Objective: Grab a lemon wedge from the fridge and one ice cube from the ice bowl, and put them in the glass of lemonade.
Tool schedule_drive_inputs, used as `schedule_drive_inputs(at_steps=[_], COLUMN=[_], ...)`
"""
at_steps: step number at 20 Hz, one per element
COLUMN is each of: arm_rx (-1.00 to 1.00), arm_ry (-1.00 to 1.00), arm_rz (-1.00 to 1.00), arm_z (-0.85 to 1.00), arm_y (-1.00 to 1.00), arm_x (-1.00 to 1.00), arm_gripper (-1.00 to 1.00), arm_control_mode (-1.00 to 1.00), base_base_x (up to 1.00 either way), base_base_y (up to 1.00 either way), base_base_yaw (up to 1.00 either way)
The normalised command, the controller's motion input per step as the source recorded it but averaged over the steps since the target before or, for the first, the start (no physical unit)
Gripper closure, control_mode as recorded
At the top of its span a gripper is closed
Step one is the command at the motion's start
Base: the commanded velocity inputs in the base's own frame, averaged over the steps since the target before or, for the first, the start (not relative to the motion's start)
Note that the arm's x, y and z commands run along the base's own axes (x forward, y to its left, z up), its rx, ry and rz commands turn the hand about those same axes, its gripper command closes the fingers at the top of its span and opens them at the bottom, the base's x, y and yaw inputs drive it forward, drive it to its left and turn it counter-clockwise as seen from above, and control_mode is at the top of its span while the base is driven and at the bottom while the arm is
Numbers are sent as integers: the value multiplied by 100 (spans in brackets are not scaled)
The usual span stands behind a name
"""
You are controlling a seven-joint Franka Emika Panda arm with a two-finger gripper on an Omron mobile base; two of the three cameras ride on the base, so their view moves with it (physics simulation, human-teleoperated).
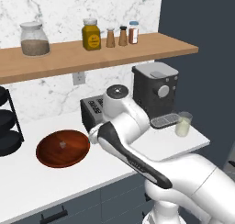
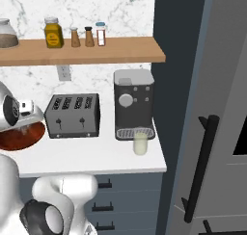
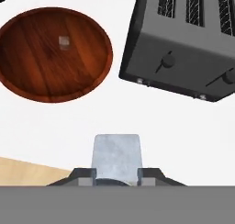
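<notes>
End effector (image 3: 117, 173): jaws closed narrowly on an ice cube (image 3: 116, 155), a pale grey block held between the two dark tips. It hangs above the white counter (image 3: 183, 136), clear of it.

Bowl (image 3: 55, 53): reddish-brown wood, on the counter ahead and left of the end effector in the hand view. It holds a second cube (image 3: 64, 41), small and pale, near its middle.

Toaster (image 3: 183, 44): dark grey, four slots, ahead and right of the end effector, just beside the bowl.

Glass (image 1: 183, 124): clear, with pale yellow-green liquid. It stands upright on the counter against the drip tray of the coffee machine (image 1: 155, 92), past the toaster and well apart from the end effector.

Fridge (image 2: 217, 133): grey, black bar handle, door shut, beyond the glass at the counter's end.
</notes>
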Motion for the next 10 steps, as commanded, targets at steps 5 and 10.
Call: schedule_drive_inputs(at_steps=[5, 10], arm_rx=[2, 3], arm_ry=[-7, -1], arm_rz=[0, -3], arm_z=[56, 52], arm_y=[-100, -100], arm_x=[-21, -7], arm_gripper=[100, 100], arm_control_mode=[-100, -100], base_base_x=[0, 0], base_base_y=[0, 0], base_base_yaw=[0, 0])
